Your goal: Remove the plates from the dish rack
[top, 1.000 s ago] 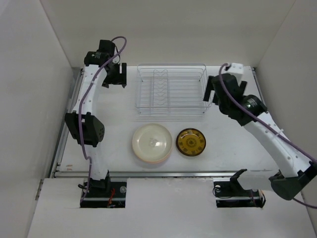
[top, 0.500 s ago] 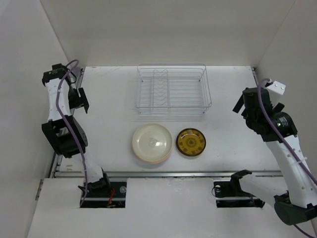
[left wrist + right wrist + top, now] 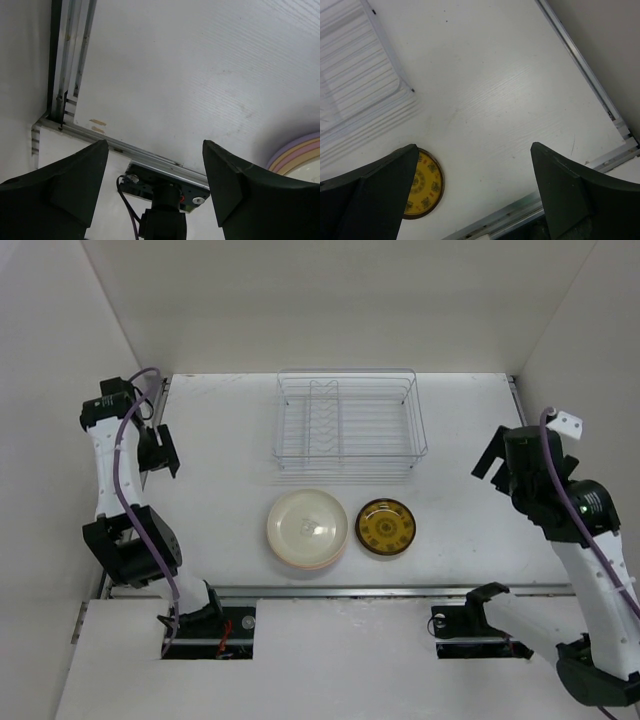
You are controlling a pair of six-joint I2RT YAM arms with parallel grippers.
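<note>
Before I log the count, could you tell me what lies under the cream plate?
Under the cream plate, the left wrist view shows rims of stacked plates: yellow, pink, lavender. Their faces are covered.

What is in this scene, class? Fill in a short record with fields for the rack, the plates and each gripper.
dish rack: far middle of the table, no plates in it
plate stack: in front of the rack, cream plate on top
small dark plate: gold centre, lying flat to the right of the stack
left gripper: open, holding nothing
right gripper: open, holding nothing
</note>
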